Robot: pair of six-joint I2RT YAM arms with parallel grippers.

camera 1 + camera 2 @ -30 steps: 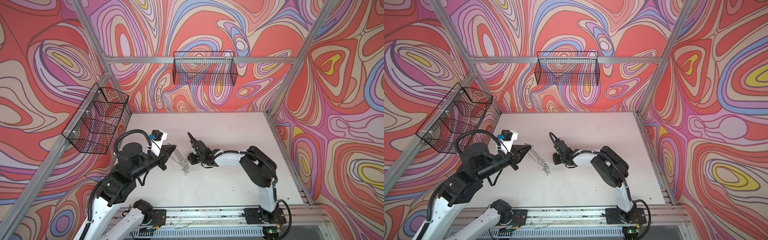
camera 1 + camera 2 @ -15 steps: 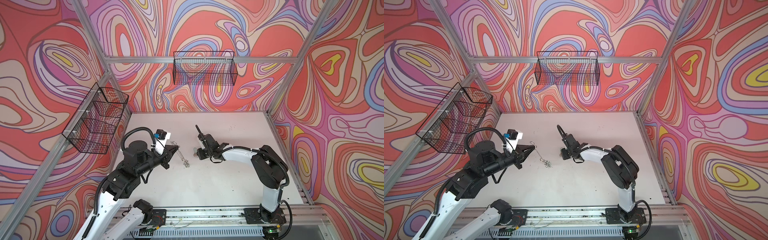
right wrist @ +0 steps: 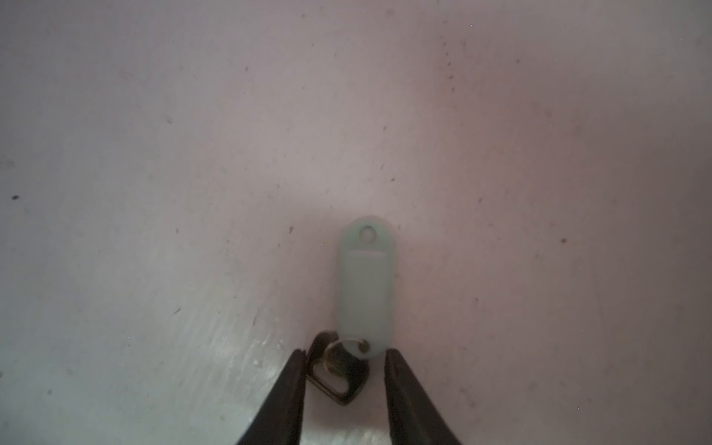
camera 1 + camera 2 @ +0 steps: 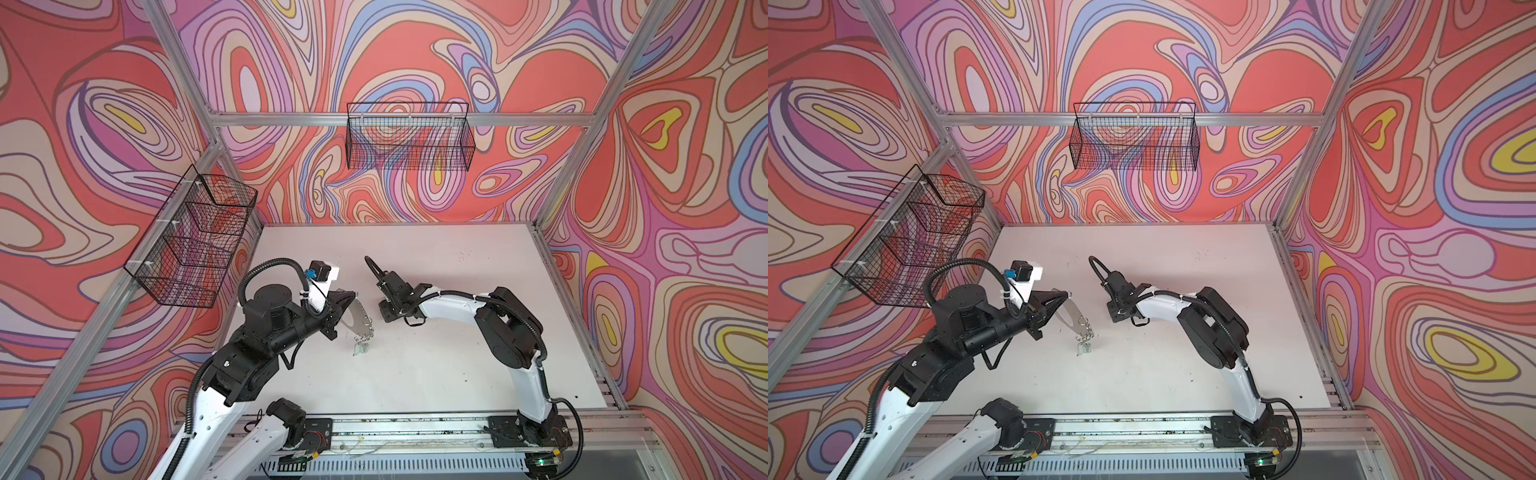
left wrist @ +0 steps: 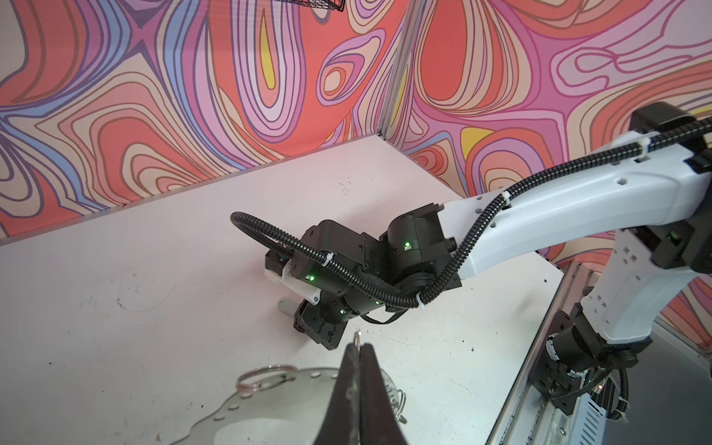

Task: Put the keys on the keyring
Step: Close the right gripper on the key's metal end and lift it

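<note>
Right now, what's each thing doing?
left end effector, shut on the keyring.
keyring, gripped by its rim, tilted.
hanging keys, dangling from the keyring.
right end effector, jaws astride the tagged key; grip unclear.
tagged key, lying on the table.
wire baskets, look empty.

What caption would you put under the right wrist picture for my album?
Right gripper straddling the end of a pale key tag lying on the white table.

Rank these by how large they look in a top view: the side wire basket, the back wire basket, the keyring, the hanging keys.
1. side wire basket, though it is likely nearer the camera
2. back wire basket
3. keyring
4. keys, a small cluster hanging from the keyring
</note>
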